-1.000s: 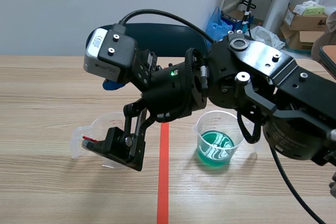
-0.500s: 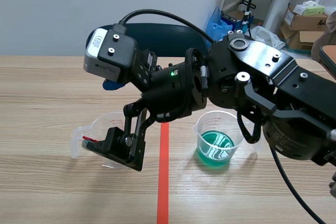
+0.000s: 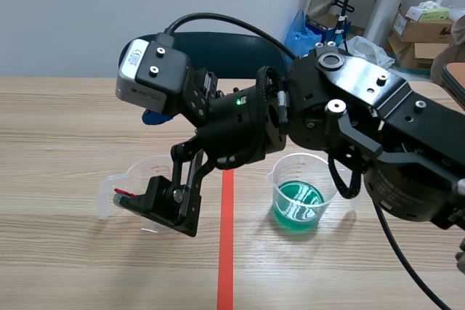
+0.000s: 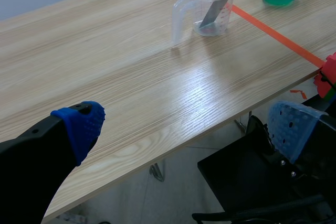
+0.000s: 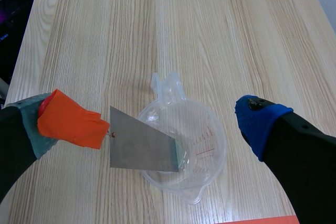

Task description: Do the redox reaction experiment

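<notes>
Right wrist view: we see the right gripper (image 5: 144,121) hanging over the clear cup (image 5: 206,148), jaws wide apart and clamped on nothing.
Metal strip: a grey metal strip (image 5: 139,142) leans with its lower end inside the clear cup and its upper end out over the rim.
Orange tab: an orange tab (image 5: 71,119) sits at the strip's upper end, outside the clear cup and against one finger's pad; the other pad is well apart from it, so we read this as contact, not a grip.
Green cup: a second cup of green liquid (image 3: 298,197) stands near the clear cup, across the tape line (image 3: 227,237).
Left gripper: our left gripper (image 4: 186,124) is well away from the clear cup, off the edge of the table (image 4: 105,51), jaws apart and empty.
Step in hand: we judge the strip is placed in the clear cup and is being let go.
Next move: we would draw the right gripper clear without knocking the strip or the light clear cup, then fetch the green cup and pour it over the strip, slowly to avoid spills.
</notes>
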Motion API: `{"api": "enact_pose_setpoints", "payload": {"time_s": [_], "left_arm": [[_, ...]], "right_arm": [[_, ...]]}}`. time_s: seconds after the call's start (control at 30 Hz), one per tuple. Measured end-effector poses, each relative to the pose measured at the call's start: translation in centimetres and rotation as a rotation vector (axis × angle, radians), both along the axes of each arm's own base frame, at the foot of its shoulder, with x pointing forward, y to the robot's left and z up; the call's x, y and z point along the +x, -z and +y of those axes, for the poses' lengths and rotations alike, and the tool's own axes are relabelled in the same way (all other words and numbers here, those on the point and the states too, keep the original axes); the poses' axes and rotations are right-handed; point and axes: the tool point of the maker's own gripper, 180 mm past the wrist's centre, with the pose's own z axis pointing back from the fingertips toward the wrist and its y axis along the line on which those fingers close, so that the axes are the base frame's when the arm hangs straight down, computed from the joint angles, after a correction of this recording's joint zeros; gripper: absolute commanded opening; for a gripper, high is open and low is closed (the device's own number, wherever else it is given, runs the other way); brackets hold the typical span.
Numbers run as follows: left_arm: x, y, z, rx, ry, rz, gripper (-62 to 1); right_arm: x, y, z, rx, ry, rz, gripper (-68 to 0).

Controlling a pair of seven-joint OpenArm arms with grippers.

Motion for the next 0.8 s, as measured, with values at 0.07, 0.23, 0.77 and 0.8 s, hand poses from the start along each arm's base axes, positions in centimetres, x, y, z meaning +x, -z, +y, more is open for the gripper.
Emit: {"api": "enact_pose_setpoints", "payload": {"time_s": [0.07,0.23,0.77,0.8], "left_arm": [[0.0,0.0,0.0,0.0,0.0,0.0,1.4],[0.0,0.0,0.0,0.0,0.0,0.0,1.4],[0.46,-0.5,0.71,-0.006,-0.047,-0.028,1.4],[0.51,-0.56,0.79,-0.007,-0.052,-0.032,1.4]], "right_arm": [[0.0,0.0,0.0,0.0,0.0,0.0,0.4],[0.0,0.0,0.0,0.0,0.0,0.0,0.4],[-0.08,-0.38,0.16,0.024,-0.004,0.0,0.4],[-0.14,-0.62,0.26,0.039,-0.007,0.0,0.4]]}}
